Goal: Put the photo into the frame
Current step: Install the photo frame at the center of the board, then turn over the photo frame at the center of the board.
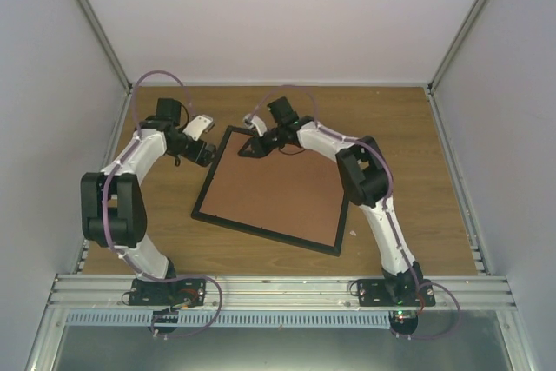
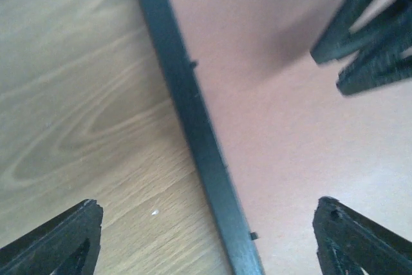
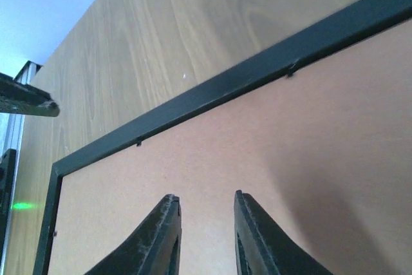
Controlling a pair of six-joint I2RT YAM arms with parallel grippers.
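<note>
Pale wood-grain table (image 1: 408, 128), smooth with a faint sheen, thin black frame (image 1: 265, 233), matt and smooth, brown backing board (image 1: 274, 188), flat matt like fibreboard, right tool (image 3: 205, 196), black matt plastic, edges scuffed pale

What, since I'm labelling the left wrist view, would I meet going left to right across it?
Wooden table, black frame, brown backing board, right gripper at the upper right.

The frame (image 1: 265, 233) is black, the backing board (image 1: 278, 188) plain reddish brown, the table (image 1: 408, 180) tan wood-grain.
</note>
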